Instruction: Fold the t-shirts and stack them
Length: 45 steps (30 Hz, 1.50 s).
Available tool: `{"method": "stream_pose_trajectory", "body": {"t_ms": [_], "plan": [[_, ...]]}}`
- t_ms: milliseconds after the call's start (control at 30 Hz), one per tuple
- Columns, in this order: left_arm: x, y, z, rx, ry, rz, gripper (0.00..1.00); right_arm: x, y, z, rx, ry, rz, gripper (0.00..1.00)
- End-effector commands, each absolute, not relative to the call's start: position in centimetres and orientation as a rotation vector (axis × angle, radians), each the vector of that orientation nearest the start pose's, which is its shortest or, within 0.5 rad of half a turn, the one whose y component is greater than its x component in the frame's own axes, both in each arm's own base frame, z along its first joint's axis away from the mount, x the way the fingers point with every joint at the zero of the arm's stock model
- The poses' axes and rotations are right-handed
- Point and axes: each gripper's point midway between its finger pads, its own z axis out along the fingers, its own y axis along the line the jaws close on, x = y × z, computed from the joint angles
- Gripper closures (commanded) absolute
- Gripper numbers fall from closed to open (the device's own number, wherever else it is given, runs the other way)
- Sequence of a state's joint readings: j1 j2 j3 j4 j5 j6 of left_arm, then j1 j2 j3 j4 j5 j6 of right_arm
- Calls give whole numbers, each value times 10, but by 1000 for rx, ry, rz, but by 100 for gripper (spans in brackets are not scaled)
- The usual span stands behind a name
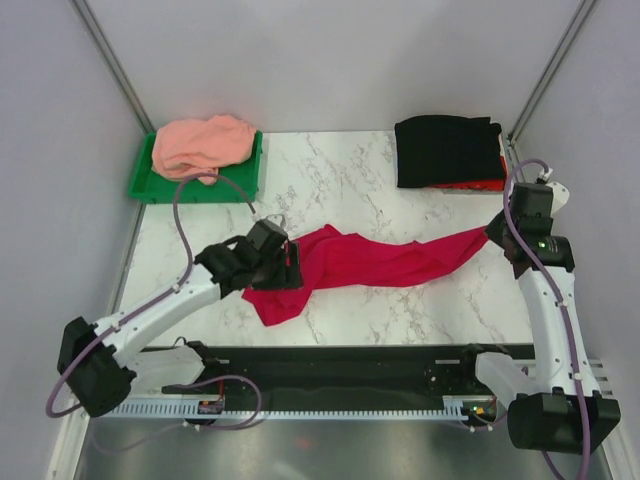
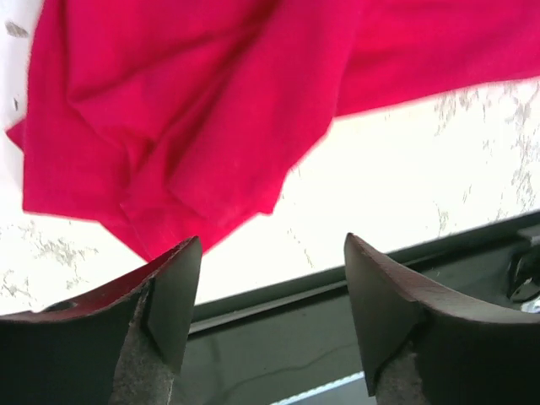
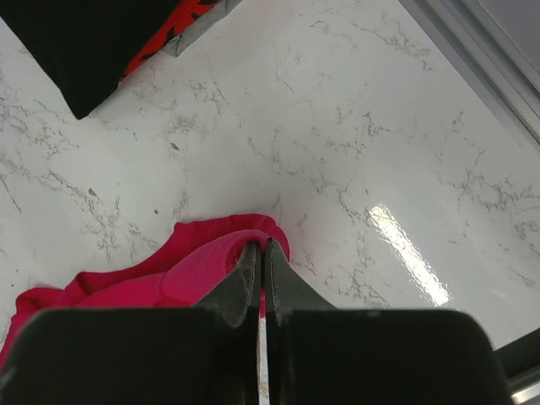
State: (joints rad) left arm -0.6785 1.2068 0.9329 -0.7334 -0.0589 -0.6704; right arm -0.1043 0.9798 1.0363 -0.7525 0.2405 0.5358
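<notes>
A crimson-red t-shirt point(image 1: 370, 262) lies stretched in a rumpled band across the middle of the table. Its left end is bunched point(image 2: 194, 110) just beyond my left gripper point(image 2: 270, 245), whose jaws stand wide apart with nothing between them. In the top view the left gripper point(image 1: 290, 265) hovers over that end. My right gripper point(image 1: 497, 235) is shut on the shirt's right end, and red cloth point(image 3: 169, 270) wraps around its closed tips point(image 3: 260, 245). A salmon-pink t-shirt point(image 1: 200, 145) is heaped at the back left. A folded black t-shirt point(image 1: 447, 150) point(image 3: 76, 42) sits at the back right.
The pink shirt rests in a green tray point(image 1: 145, 185) in the back left corner. Under the black shirt a red layer point(image 1: 470, 186) shows at its front edge. A black rail point(image 1: 350, 360) runs along the table's near edge. Grey walls close in both sides.
</notes>
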Motion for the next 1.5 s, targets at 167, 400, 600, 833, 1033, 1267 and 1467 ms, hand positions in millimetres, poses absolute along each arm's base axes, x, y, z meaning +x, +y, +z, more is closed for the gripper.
{"method": "stream_pose_trajectory", "body": {"t_ms": [167,400,600,833,1033,1267,1467], "plan": [[175,-173,89,-148,2591,-300,51,291,-42,203,823,2080,43,100],[187,-173,71,-96,2574,-229,54,289,-42,200,800,2095,33,100],[190,-182,63,-62,2576,-255,52,288,-42,192,799,2115,23,100],[187,-186,43,-55,2622,-244,47,288,-44,190,796,2118,12,100],[191,-187,43,-35,2618,-226,40,287,-43,187,795,2121,15,100],[189,-197,46,-54,2624,-304,51,287,-42,186,794,2123,18,100],[186,-201,40,-66,2635,-330,59,286,-42,187,790,2123,17,100]]}}
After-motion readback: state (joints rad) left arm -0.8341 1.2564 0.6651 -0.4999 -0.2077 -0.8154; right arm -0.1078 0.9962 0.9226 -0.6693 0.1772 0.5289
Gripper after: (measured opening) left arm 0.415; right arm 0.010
